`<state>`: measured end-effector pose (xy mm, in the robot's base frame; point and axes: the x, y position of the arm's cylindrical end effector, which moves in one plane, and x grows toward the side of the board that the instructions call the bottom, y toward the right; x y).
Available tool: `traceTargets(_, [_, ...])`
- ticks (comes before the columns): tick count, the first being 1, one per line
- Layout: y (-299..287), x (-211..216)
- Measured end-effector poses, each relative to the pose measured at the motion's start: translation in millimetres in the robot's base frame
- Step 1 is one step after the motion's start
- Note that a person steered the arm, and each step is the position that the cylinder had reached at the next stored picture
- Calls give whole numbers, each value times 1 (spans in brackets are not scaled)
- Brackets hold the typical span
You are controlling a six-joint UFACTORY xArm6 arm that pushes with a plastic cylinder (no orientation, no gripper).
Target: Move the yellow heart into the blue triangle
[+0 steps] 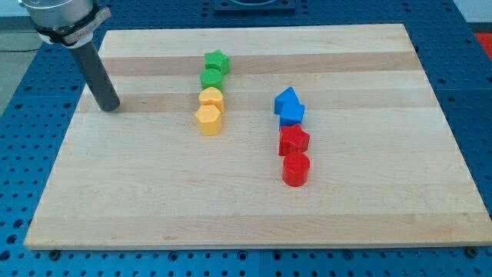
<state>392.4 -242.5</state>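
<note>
My tip (pixel 110 106) touches nothing near the board's (pixel 246 223) left edge; yellow heart (pixel 211 98) lies rightward, blue triangle (pixel 286 100) beyond, bare wood between.

green star (pixel 217 60) | yellow heart (pixel 211 98) | blue triangle (pixel 286 100) | red cylinder (pixel 295 170)

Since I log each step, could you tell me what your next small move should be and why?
Probably slide my tip toward the view's right, to the left side of the yellow heart. It is far left of the yellow stack now, and the blue triangle lies to the heart's right.
</note>
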Motion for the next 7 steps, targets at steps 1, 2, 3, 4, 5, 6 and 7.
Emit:
traceTargets(1, [14,-2])
traceTargets(2, [40,-8])
traceTargets(3, [46,-8])
traceTargets(4, [46,-8])
traceTargets(5, [60,-8])
traceTargets(6, [99,-8])
traceTargets(7, [130,-8])
